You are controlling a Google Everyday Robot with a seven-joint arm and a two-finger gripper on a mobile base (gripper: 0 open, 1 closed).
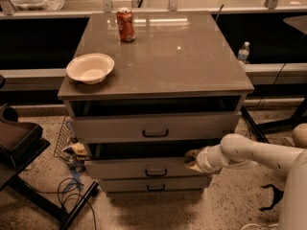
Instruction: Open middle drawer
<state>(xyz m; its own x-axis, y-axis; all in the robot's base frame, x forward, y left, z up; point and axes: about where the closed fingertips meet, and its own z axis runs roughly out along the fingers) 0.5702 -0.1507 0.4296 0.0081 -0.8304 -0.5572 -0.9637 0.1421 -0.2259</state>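
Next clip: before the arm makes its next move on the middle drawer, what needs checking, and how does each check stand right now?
1. Gripper at the middle drawer: ok, it sits at the right end of the drawer's top edge.
2. Gripper on the handle: not ok, it is well to the right of it.
3. Hold on the drawer: cannot tell.
4. Drawer out: cannot tell; a dark gap shows above its front.
5. Bowl and can on top: ok; the can is upright, the bowl is near the left front corner.

tool blurred at middle drawer top edge, arm cropped right
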